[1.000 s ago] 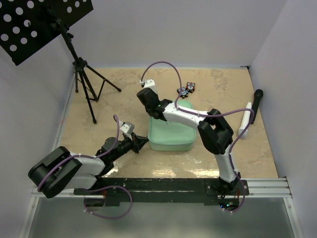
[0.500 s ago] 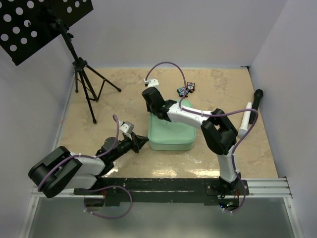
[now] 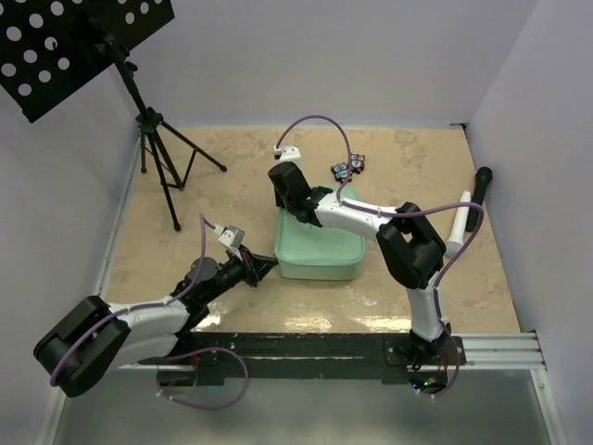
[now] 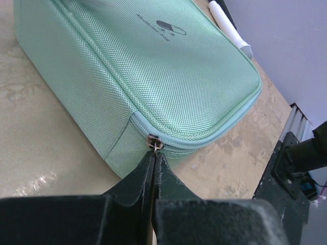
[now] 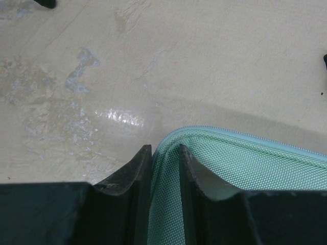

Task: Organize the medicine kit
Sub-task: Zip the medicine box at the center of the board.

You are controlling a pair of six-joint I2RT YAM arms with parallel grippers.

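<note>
One mint-green medicine kit (image 3: 320, 248), two small packets (image 3: 357, 164), one white tube (image 3: 456, 238), one tripod stand (image 3: 163, 159)

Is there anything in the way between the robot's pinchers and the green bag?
No, nothing visible is in the way. The left gripper is shut right at the zip pull on the near corner of the bag, seemingly pinching it. The right gripper pinches the far corner.

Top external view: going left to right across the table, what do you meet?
tripod → left gripper → kit → white tube
</note>
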